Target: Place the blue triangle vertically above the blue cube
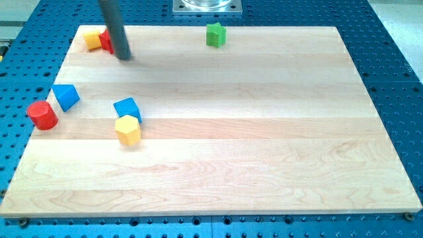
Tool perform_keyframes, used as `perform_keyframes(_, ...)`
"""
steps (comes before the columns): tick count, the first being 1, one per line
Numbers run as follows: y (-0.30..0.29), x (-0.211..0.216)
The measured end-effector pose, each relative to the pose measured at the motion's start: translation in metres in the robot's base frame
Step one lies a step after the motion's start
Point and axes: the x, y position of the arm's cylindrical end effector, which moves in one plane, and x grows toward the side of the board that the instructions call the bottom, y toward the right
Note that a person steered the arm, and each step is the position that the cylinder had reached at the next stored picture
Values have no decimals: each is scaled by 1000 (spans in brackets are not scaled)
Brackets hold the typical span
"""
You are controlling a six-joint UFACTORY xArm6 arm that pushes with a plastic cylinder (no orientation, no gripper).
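There are no fingers here, only a dark rod; it grips nothing. My tip is moving fast at or just above the table near the top-left corner, just to the right of a red block and touching or almost touching it; the rod hides part of that block, so its shape cannot be made out. A yellow block sits against the red block's left side, closest to the corner.

The blue triangle lies near the left edge, about halfway down, well below my tip. A red cylinder stands just below and to its left, close but apart. The blue cube is to the right of the triangle and slightly lower, with bare wood between them. A yellow hexagonal block touches the cube's lower side.

A green star-shaped block sits alone near the top edge, around its middle, well away from everything else.
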Motion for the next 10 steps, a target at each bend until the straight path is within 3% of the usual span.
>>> perform_keyframes(1,116,81)
perform_keyframes(2,108,174)
perform_keyframes(4,-43,208)
perform_keyframes(5,-44,266)
perform_keyframes(6,-64,234)
perform_keyframes(7,-64,140)
perform_keyframes(8,-54,105)
perform_keyframes(9,-50,121)
perform_keyframes(10,-102,92)
